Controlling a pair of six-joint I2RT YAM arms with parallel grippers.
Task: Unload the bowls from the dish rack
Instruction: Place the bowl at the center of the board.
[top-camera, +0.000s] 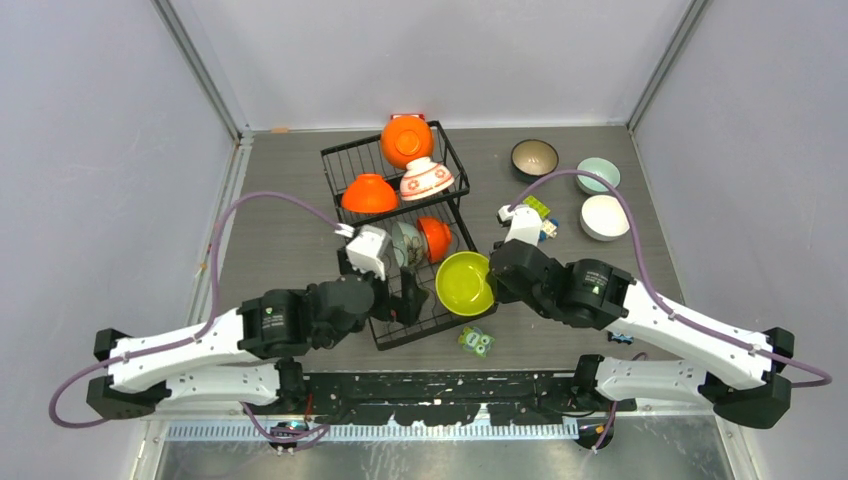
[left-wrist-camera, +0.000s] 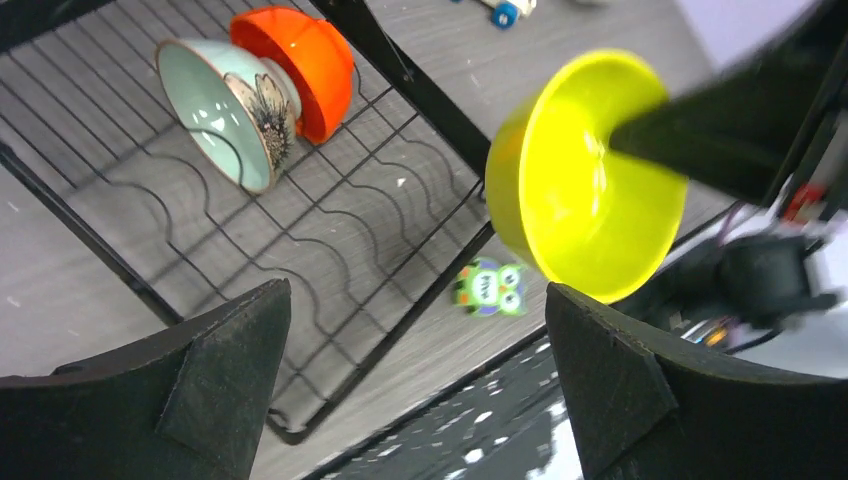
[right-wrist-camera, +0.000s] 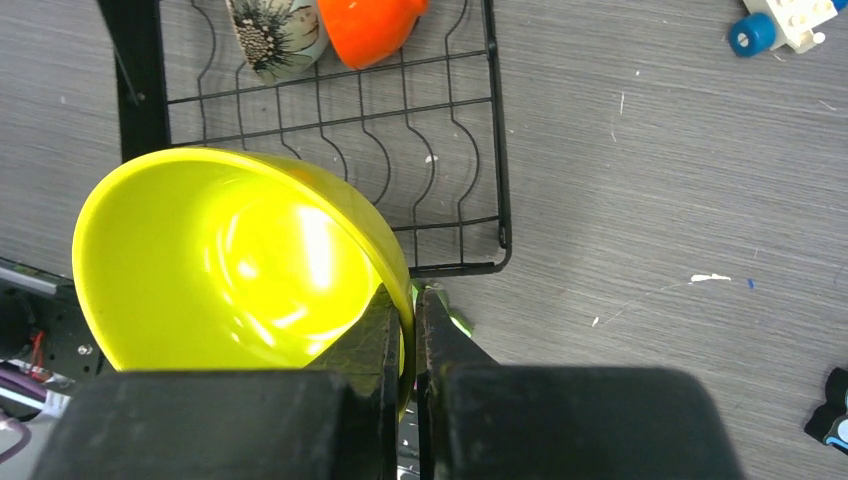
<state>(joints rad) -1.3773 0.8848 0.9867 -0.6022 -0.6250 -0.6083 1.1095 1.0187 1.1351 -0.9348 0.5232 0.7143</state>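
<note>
Grey table (top-camera: 285, 250) below — my right gripper (right-wrist-camera: 410, 305) pinches the lime green bowl (right-wrist-camera: 230, 270)'s rim; my left gripper (left-wrist-camera: 415, 305) gapes wide over the dish rack (left-wrist-camera: 350, 232).

Lime bowl (right-wrist-camera: 230, 270); orange bowl (left-wrist-camera: 300, 65); black rack (right-wrist-camera: 140, 80) (mint bowl (left-wrist-camera: 225, 115): floral pattern).

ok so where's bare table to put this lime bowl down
Widest bare patch: table left of the rack, out to the left wall. A smaller strip lies between the rack's far half and the brown bowl. Crowded: right of the lime bowl, with mint bowl, white bowl and toys; an owl toy sits off the rack's near corner.
</note>
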